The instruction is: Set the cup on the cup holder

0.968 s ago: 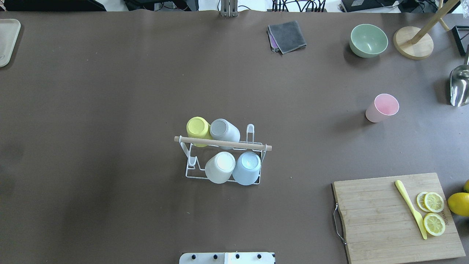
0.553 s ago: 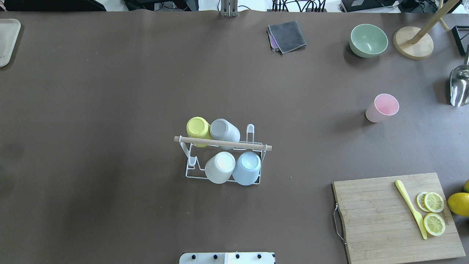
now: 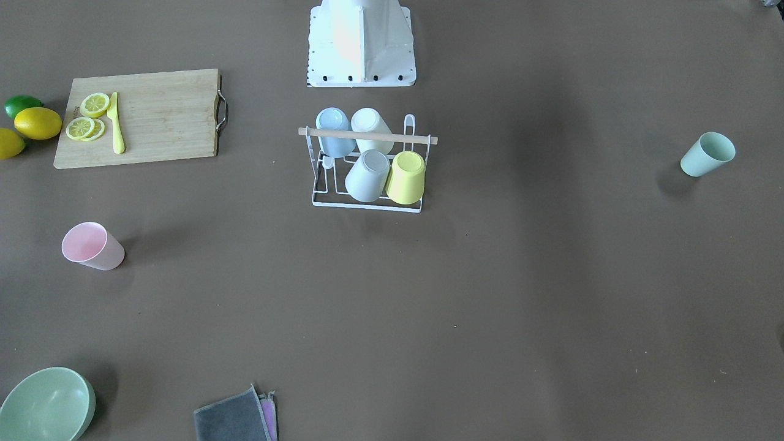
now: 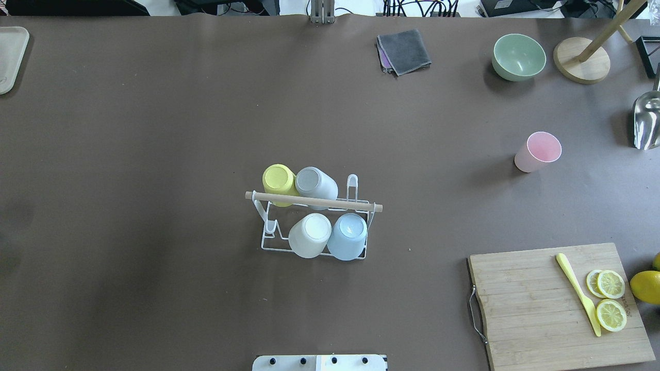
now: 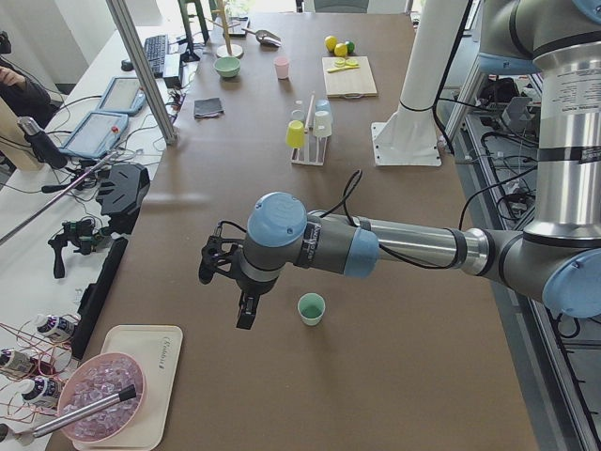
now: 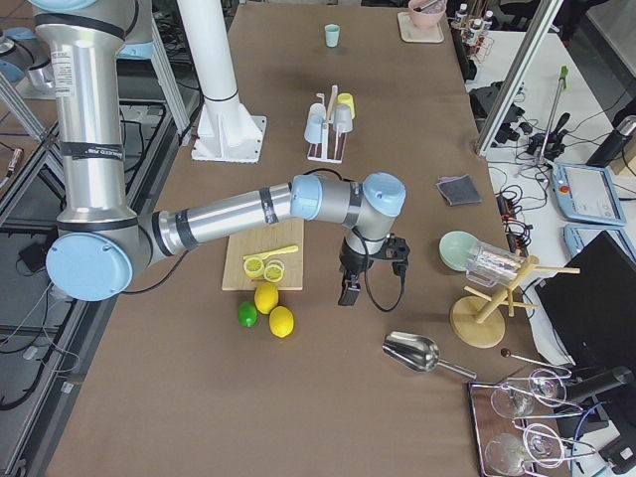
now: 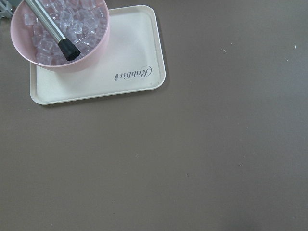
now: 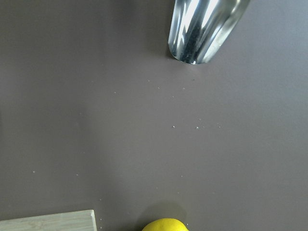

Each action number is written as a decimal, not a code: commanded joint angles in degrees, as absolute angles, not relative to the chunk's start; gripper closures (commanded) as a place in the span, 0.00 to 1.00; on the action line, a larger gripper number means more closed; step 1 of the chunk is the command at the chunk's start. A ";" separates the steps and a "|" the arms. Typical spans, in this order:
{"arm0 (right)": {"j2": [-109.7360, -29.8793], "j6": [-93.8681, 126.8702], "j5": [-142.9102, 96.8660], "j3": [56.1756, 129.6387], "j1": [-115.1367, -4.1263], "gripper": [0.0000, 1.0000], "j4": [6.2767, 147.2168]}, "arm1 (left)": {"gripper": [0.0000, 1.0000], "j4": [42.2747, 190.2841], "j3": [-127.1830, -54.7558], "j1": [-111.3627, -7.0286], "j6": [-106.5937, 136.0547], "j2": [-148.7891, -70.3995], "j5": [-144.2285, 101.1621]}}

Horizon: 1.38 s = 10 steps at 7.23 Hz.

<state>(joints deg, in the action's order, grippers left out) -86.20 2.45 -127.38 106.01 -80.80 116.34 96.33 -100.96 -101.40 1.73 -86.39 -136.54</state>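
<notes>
The cup holder (image 4: 314, 201), a white wire rack with a wooden rod, stands mid-table with several cups upside down on its pegs; it also shows in the front view (image 3: 367, 136). A pink cup (image 4: 538, 151) stands at the right. A pale green cup (image 3: 707, 154) stands near the table's left end and also shows in the left side view (image 5: 311, 308). My left gripper (image 5: 239, 305) hangs above bare table near the tray. My right gripper (image 6: 348, 290) hangs near the cutting board. I cannot tell whether either gripper is open or shut. Neither gripper shows in the overhead view.
A cutting board (image 4: 546, 309) with lemon slices and a yellow knife lies front right. A green bowl (image 4: 518, 56), a grey cloth (image 4: 403, 50), a wooden stand (image 4: 582, 59) and a metal scoop (image 4: 647, 121) lie at the back right. A tray (image 7: 130, 57) holds a pink bowl of ice.
</notes>
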 commanded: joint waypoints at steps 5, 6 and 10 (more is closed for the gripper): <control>-72.54 -3.22 -122.36 103.29 -68.03 0.00 130.23 | 0.03 92.81 -80.22 -110.21 11.34 -97.36 -148.24; -69.20 -5.60 -122.34 99.44 -68.20 0.00 130.86 | 0.03 92.38 -73.89 -110.30 11.34 -100.43 -150.01; -51.54 -14.59 -121.46 73.70 -68.64 0.00 131.22 | 0.03 91.76 -72.31 -109.43 5.15 -104.59 -150.31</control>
<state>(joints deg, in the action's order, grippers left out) -57.24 -12.87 -121.72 81.31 -68.61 131.03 91.71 -70.32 -109.76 9.33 -103.85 -151.32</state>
